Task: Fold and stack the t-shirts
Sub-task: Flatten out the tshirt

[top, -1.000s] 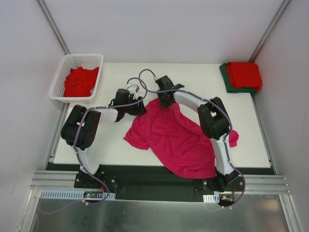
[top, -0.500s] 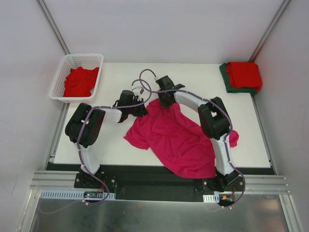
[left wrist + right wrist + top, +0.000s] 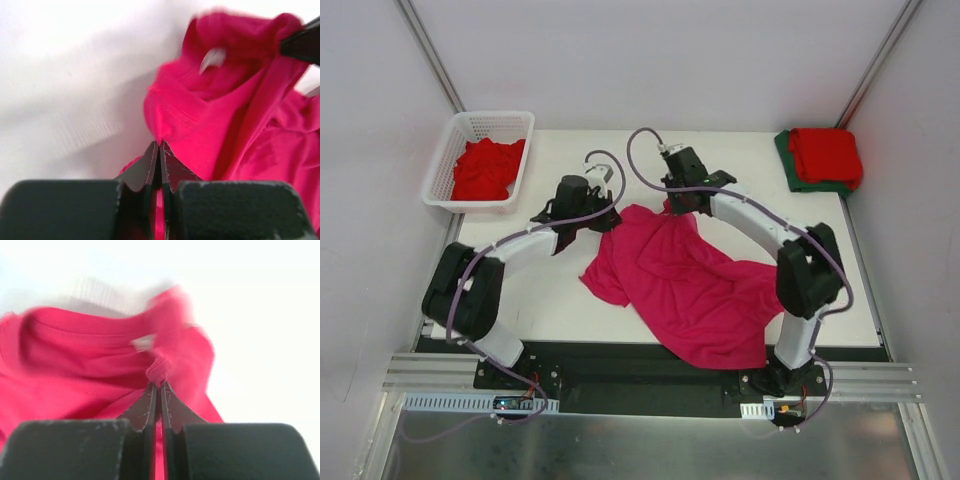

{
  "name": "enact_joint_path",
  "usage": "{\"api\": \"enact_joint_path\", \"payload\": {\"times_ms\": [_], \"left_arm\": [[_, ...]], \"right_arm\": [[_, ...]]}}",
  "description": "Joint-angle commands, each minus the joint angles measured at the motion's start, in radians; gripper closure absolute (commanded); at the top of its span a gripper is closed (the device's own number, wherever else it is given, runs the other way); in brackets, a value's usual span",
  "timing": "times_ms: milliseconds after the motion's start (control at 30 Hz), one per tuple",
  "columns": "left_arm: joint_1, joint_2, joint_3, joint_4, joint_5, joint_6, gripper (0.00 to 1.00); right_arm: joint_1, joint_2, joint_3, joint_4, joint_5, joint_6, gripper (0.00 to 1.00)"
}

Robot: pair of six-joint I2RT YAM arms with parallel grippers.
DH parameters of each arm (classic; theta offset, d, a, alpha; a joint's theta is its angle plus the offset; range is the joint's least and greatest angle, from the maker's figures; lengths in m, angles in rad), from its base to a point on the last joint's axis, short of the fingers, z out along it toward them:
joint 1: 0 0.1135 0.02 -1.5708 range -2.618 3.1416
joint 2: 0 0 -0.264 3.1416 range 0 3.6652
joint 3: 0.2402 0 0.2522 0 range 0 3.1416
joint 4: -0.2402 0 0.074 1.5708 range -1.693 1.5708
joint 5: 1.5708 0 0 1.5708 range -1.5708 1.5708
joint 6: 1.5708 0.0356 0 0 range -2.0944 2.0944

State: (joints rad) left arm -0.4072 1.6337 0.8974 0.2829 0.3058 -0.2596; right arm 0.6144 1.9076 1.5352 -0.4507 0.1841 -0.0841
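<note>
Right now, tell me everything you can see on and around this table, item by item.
pink t-shirt: one, magenta-pink, crumpled mid-table, near hem over the front edge
neck label: one, white, inside its collar
loose red t-shirts: count unclear, red, in the basket
folded red t-shirt: one visible, red, far right corner, on the green one
green t-shirt: one, dark green, under it
basket: one, white lattice, far left corner
table: one, white
left hand: one, black, shut on the pink t-shirt's far edge
right hand: one, black, shut on its collar
</note>
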Motion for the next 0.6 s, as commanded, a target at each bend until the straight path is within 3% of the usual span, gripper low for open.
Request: {"api": "enact_joint_path", "payload": {"times_ms": [0, 233, 567], "left_arm": [[-0.002, -0.202, 0.038, -0.115, -0.077, 0.051, 1.00], [-0.005, -0.405, 0.037, -0.238, -0.112, 0.062, 1.00], [-0.005, -0.650, 0.133, -0.505, -0.224, 0.144, 1.00]], "right_arm": [[-0.008, -0.258, -0.026, -0.054, 0.113, -0.023, 0.98], [-0.008, -0.528, -0.118, -0.111, 0.175, -0.003, 0.99], [-0.008, -0.832, -0.176, -0.233, 0.403, -0.029, 0.98]]}}
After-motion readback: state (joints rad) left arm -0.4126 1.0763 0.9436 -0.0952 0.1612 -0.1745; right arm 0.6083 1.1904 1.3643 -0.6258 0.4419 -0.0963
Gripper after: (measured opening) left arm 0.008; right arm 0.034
